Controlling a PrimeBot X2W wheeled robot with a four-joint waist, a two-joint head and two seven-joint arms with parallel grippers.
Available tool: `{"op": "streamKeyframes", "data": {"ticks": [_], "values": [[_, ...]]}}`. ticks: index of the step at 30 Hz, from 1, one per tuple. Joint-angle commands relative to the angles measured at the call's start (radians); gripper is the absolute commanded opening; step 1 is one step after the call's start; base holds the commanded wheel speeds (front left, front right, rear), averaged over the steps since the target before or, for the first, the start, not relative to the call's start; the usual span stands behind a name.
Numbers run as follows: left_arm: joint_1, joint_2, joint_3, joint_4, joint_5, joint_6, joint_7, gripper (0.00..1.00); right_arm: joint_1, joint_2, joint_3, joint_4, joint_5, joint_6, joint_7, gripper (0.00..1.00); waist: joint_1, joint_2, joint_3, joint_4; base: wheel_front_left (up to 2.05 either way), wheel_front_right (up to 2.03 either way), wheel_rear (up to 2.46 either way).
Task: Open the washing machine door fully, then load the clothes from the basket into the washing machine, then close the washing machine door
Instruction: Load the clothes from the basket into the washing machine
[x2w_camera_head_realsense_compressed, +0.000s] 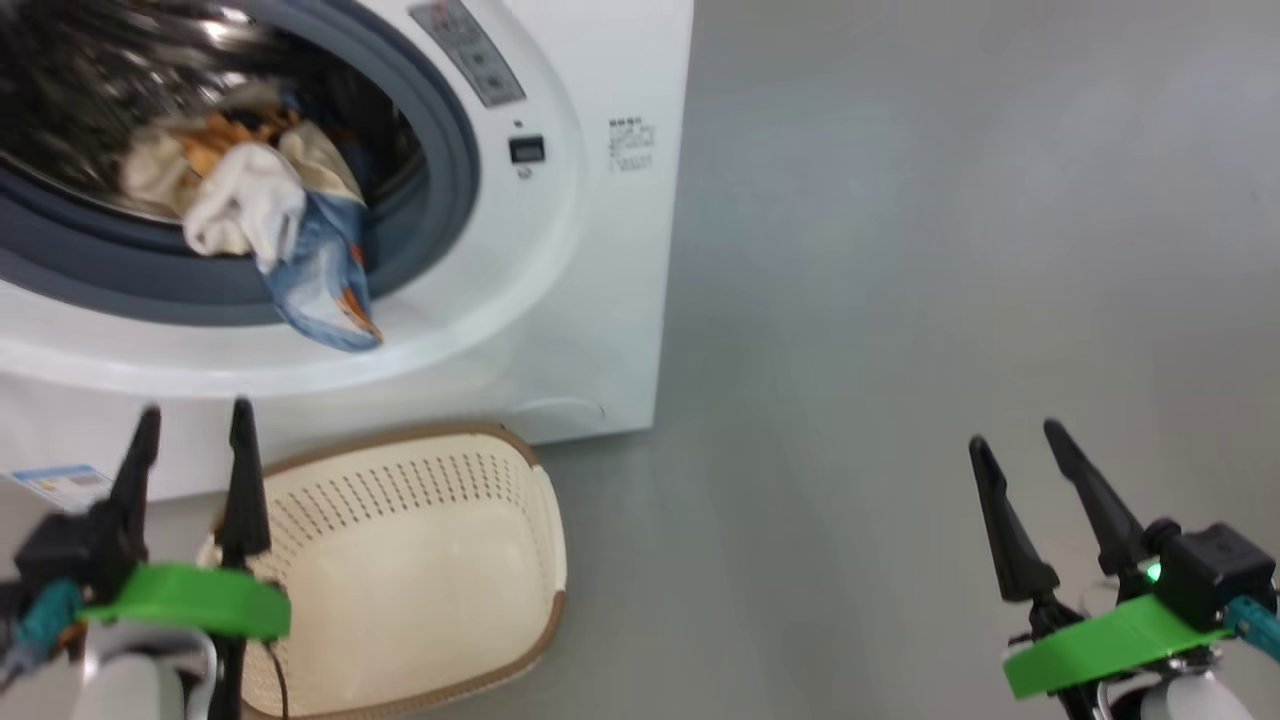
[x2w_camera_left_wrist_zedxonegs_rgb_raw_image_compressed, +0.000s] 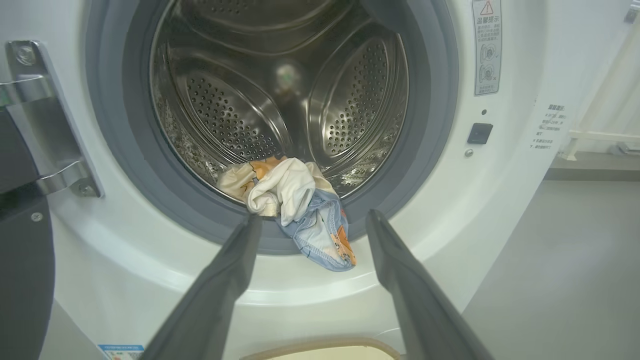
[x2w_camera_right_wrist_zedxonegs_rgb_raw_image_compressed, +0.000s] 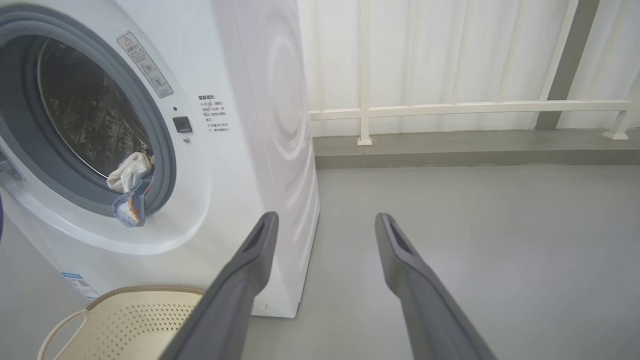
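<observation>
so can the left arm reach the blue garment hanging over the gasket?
Probably yes: the left end effector is open and aimed straight at the blue garment, nothing sits between them, and the door is swung off to the side.

Drum mouth of the washing machine (x2w_camera_head_realsense_compressed: 600, 330) is found open, its upper and middle parts unobstructed. The lower right lip is partly blocked by the clothes (x2w_camera_left_wrist_zedxonegs_rgb_raw_image_compressed: 295, 200), draped out over the gasket (x2w_camera_left_wrist_zedxonegs_rgb_raw_image_compressed: 432, 125). The left side is bounded by the swung-out washing machine door (x2w_camera_left_wrist_zedxonegs_rgb_raw_image_compressed: 20, 260). The basket (x2w_camera_head_realsense_compressed: 400, 480) is set near, just before the machine. Bare floor (x2w_camera_head_realsense_compressed: 950, 250) is left free to the right.
</observation>
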Motion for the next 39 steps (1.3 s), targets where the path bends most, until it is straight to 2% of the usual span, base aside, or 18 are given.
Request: {"op": "streamKeyframes", "data": {"ticks": [1, 9, 19, 39], "values": [[0.023, 0.018, 0.03, -0.039, -0.004, -0.002, -0.005, 1.0, 0.017, -0.023, 0.013, -0.019, 0.005, 0.004, -0.008, 1.0, 0.0002, 0.0, -0.087, 0.042, 0.0, 0.0, 0.0], [0.196, 0.004, 0.062, -0.123, 0.003, -0.002, -0.005, 1.0, 0.103, -0.043, -0.015, -0.025, 0.012, 0.004, -0.008, 1.0, 0.0002, 0.0, -0.167, 0.065, 0.0, 0.0, 0.0], [0.332, -0.006, 0.091, -0.23, 0.005, -0.002, -0.005, 1.0, 0.15, -0.041, -0.049, -0.043, 0.003, 0.004, -0.008, 1.0, 0.0002, 0.0, -0.189, 0.088, 0.0, 0.0, 0.0], [0.385, -0.031, 0.116, -0.291, 0.017, -0.002, -0.005, 1.0, 0.154, -0.041, -0.061, -0.06, -0.006, 0.004, -0.008, 1.0, 0.0002, 0.0, -0.178, 0.096, 0.0, 0.0, 0.0]]}}
